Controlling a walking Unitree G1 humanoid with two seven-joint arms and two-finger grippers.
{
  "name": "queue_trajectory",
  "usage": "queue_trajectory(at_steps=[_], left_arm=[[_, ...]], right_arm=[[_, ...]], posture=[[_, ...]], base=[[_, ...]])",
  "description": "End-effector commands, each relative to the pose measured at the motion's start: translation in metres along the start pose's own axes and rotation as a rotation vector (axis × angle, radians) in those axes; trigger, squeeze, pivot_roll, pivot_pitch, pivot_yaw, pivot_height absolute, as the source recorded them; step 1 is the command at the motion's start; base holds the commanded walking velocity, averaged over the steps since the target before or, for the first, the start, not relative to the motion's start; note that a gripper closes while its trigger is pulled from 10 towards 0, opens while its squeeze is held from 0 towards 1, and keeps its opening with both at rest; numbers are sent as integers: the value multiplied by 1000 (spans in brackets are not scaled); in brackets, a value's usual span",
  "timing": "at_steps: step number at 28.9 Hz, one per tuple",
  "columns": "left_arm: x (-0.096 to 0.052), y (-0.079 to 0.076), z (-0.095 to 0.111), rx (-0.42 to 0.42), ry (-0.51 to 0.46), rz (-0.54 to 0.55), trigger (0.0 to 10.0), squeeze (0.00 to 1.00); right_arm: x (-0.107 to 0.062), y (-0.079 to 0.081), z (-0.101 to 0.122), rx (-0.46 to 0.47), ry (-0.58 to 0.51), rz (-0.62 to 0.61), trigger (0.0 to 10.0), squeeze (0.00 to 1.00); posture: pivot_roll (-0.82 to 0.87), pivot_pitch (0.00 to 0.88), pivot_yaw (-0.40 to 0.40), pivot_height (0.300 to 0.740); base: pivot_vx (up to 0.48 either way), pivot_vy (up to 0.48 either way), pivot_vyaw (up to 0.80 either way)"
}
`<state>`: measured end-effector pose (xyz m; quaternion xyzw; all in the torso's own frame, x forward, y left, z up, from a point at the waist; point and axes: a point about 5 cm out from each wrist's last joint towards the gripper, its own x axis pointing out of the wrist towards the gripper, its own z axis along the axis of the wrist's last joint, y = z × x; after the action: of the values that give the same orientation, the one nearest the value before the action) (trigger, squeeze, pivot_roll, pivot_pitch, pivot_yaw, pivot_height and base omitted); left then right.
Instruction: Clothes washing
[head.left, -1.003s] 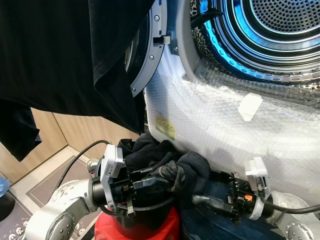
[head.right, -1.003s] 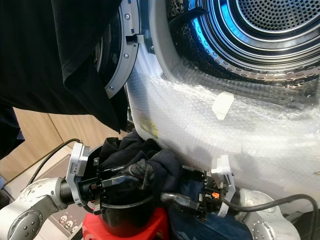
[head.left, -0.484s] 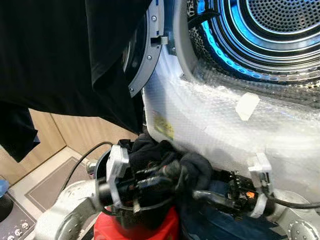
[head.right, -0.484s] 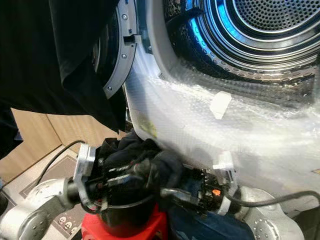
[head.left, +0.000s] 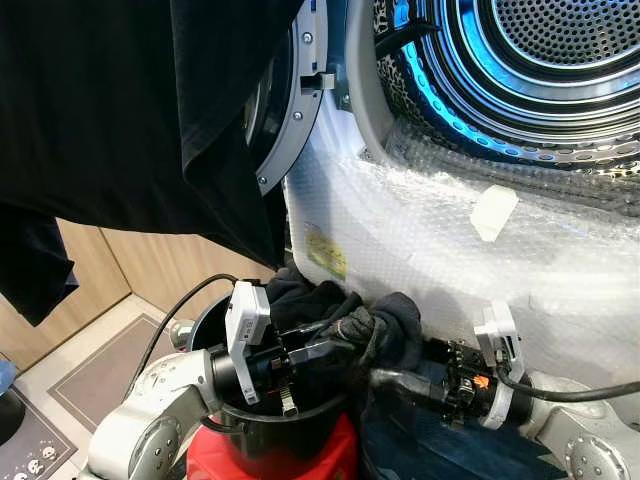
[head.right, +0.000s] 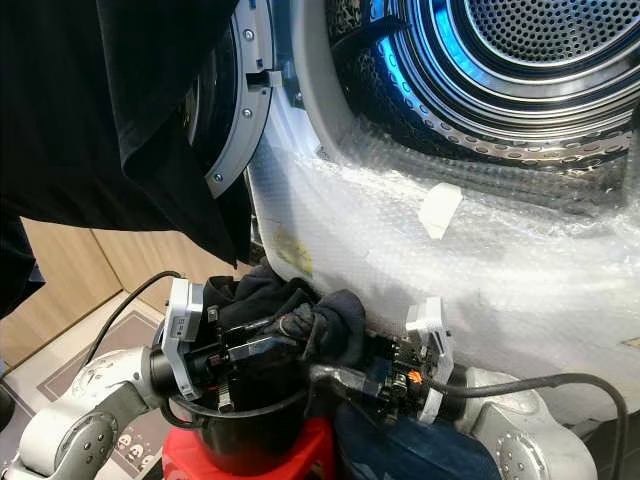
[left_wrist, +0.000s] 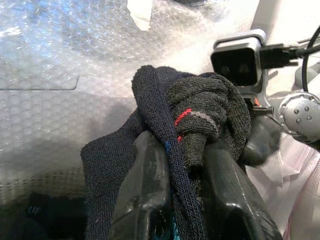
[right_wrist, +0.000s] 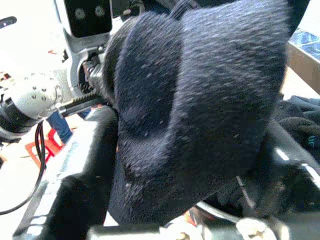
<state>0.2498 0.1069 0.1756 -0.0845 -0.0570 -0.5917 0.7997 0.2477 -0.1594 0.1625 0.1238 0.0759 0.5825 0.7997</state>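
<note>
A front-loading washing machine (head.left: 470, 250) takes up most of what I see through the head camera, its white front wrapped in bubble wrap. Its round door (head.left: 290, 100) stands swung open toward my left, and the perforated steel drum (head.left: 540, 70) glows blue along its rim at upper right. A small piece of white tape (head.left: 497, 212) and a yellowish label (head.left: 328, 250) sit on the wrapped front.

A large black garment (head.left: 130, 110) hangs across the upper left, covering much of the open door. Behind it I see light wood panelling (head.left: 150, 265) and a patterned floor mat (head.left: 40, 430).

Low in front of me, a black bucket (head.left: 285, 435) stands on a red stool (head.left: 300, 462), just beside the machine's front. Dark clothes (head.left: 300, 295) are heaped in the bucket and rise above its rim. To its right lies blue denim fabric (head.left: 420, 450).

My left hand (head.left: 325, 345) reaches in over the bucket from the left. In its wrist camera, its two black fingers (left_wrist: 145, 200) are pinching a bundle of dark socks (left_wrist: 200, 115), one navy, one charcoal with a small red and grey mark.

My right hand (head.left: 385, 380) reaches in from the right, just below the same bundle. In its wrist camera, dark knitted fabric (right_wrist: 200, 100) lies between its fingers (right_wrist: 75, 180), which sit spread on either side of it; I cannot tell whether they press on it.
</note>
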Motion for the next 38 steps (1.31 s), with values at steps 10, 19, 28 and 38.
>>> queue_trajectory(at_steps=[10, 19, 28, 38], left_arm=[[1, -1, -3, 5, 21, -12, 10000, 0], [-2, 1, -5, -41, 28, -3, 10000, 651], [-8, -3, -4, -129, 41, -32, 10000, 1000], [-18, -12, -5, -181, 78, -65, 10000, 1000]], right_arm=[[2, 4, 13, -14, -34, 42, 0, 0], [1, 5, 14, -6, -40, 52, 0, 0], [-2, 2, 17, -30, -57, 58, 0, 0], [-5, 1, 16, -39, -55, 67, 0, 0]], posture=[[-29, 16, 23, 740], [-26, 13, 22, 740], [-25, 0, 22, 740], [-18, 0, 25, 740]], base=[[0, 0, 0], [0, 0, 0], [0, 0, 0], [0, 0, 0]])
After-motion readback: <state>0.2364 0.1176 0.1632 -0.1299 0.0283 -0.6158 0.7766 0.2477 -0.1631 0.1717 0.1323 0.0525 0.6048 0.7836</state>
